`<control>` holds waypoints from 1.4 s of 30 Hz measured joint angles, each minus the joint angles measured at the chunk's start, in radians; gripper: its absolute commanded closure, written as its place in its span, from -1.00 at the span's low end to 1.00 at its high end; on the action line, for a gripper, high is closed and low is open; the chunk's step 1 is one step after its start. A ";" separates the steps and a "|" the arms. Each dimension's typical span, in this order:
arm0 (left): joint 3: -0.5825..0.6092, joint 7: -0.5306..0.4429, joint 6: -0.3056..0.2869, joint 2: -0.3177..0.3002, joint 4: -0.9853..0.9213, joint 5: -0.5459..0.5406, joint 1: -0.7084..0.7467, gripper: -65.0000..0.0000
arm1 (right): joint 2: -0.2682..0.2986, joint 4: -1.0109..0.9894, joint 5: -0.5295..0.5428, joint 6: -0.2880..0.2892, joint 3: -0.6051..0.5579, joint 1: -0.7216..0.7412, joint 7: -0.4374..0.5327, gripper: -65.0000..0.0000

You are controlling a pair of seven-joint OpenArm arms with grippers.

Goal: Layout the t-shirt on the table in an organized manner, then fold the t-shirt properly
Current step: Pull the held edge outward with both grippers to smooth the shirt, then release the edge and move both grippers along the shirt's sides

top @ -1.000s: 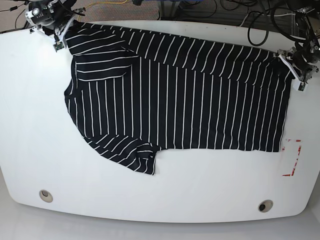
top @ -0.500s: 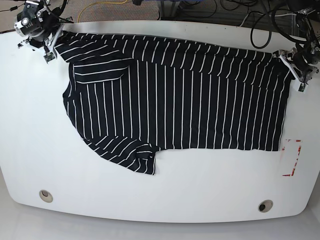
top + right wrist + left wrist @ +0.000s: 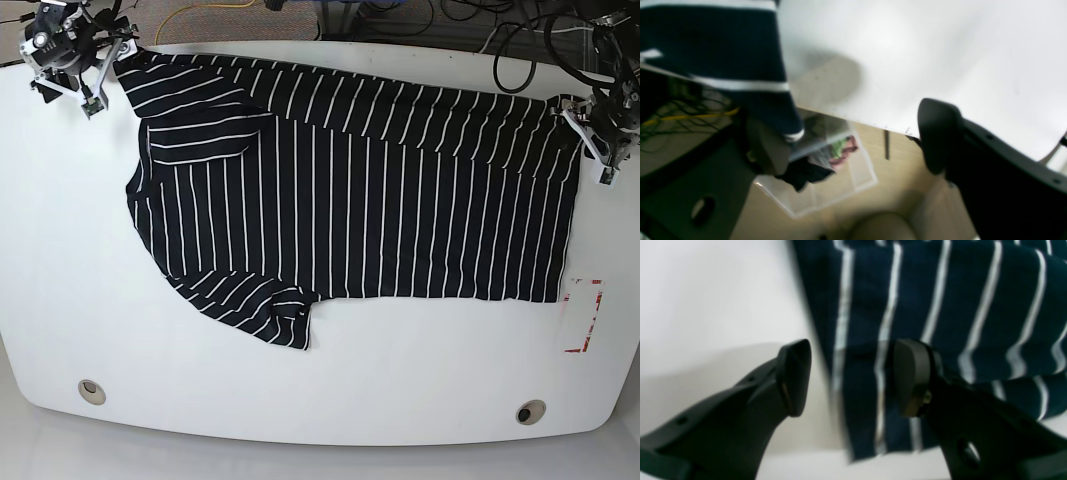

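Observation:
The black t-shirt (image 3: 350,190) with thin white stripes lies spread across the white table (image 3: 400,370), collar end to the left, with its far edge folded over. At the far left corner my right gripper (image 3: 100,80) stands open. In the right wrist view its jaws (image 3: 851,143) gape over the table edge, and a shirt corner (image 3: 740,66) rests against the left finger (image 3: 768,150). My left gripper (image 3: 592,140) is at the shirt's far right corner, open. The shirt's edge (image 3: 867,340) lies flat between its fingers (image 3: 795,376).
A red-and-white sticker (image 3: 583,315) sits near the right edge of the table. Two round grommet holes (image 3: 92,391) (image 3: 531,411) are along the near edge. Cables (image 3: 520,40) lie behind the table, and a clear plastic box (image 3: 826,173) stands on the floor below the far left corner.
My right gripper moved left toward the table's far left corner, drawing the shirt's corner with it, and its jaws opened. The left gripper stayed put.

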 measured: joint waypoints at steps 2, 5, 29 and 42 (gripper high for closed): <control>-0.019 0.025 0.005 -0.003 0.038 0.003 -0.001 -0.11 | 0.009 0.000 0.047 -0.001 0.032 0.001 -0.017 -0.56; -0.045 0.046 0.007 -0.006 0.094 0.003 -0.006 -0.11 | 0.020 0.000 0.120 -0.006 0.066 0.004 -0.076 -0.55; -0.048 0.164 0.005 0.018 0.267 0.000 -0.119 -0.11 | -0.129 0.000 0.497 -0.008 0.080 0.164 -0.172 -0.55; -0.044 0.174 0.006 0.158 0.282 0.012 -0.039 0.50 | -0.228 -0.002 0.492 -0.008 0.080 0.333 -0.168 0.04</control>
